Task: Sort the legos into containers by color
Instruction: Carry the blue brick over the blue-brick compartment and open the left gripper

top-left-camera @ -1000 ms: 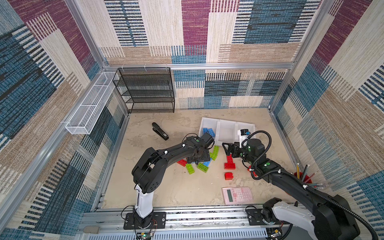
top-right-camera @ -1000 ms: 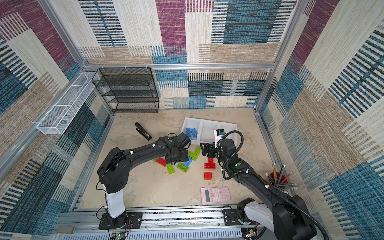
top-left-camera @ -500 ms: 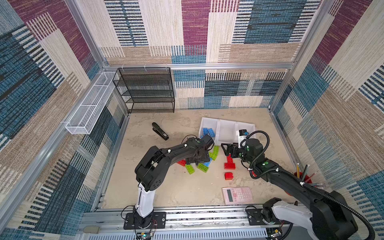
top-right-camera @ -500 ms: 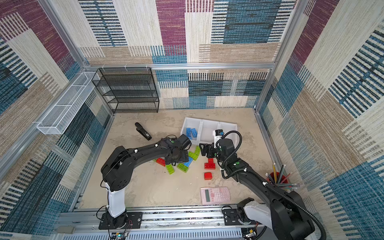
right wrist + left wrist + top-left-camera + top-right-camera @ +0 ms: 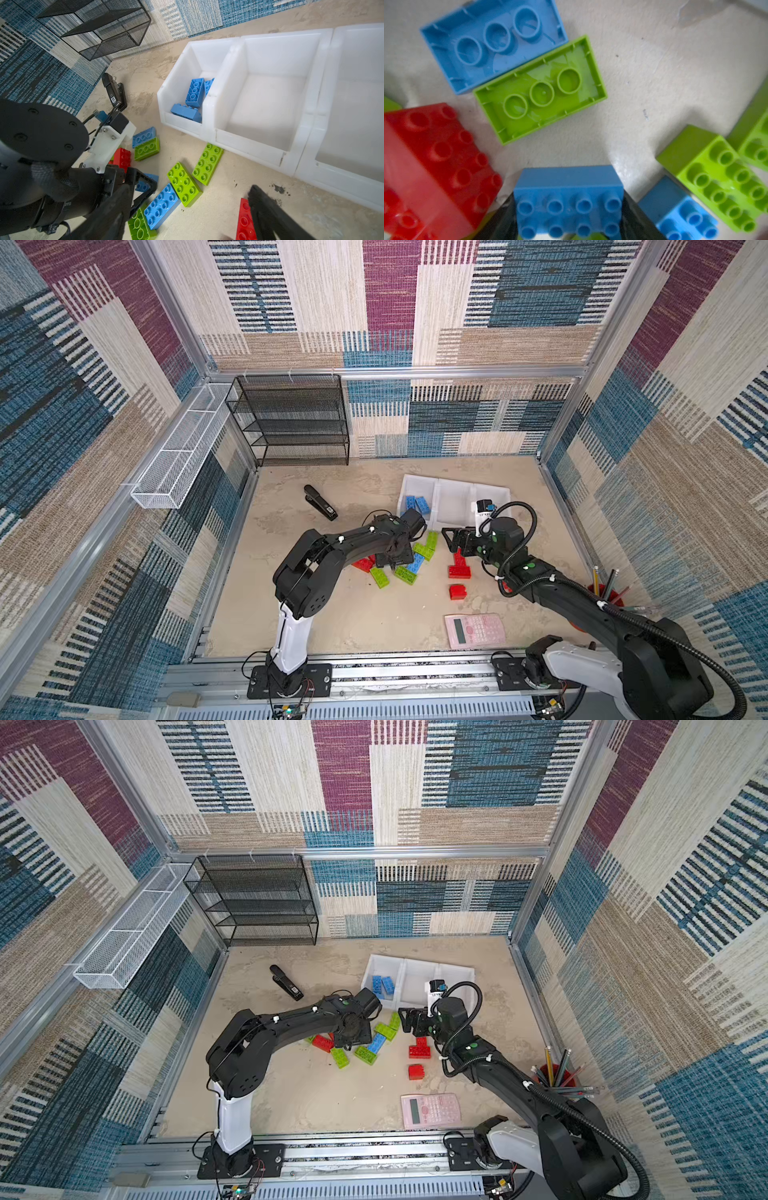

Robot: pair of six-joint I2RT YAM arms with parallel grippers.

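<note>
My left gripper [image 5: 569, 209] is clamped on a blue brick [image 5: 569, 187] on the bench [image 5: 664, 72], near the white bin [image 5: 179, 124] holding other blue bricks [image 5: 195, 93]. I'd lift straight up, clear of the red brick [image 5: 436, 166] beside it.

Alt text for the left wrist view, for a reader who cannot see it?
A blue brick, studs toward the camera, is clamped by its short ends between the dark jaws. Near it on the beige table lie a red brick and, side by side, an upturned blue brick and an upturned green brick.
</note>
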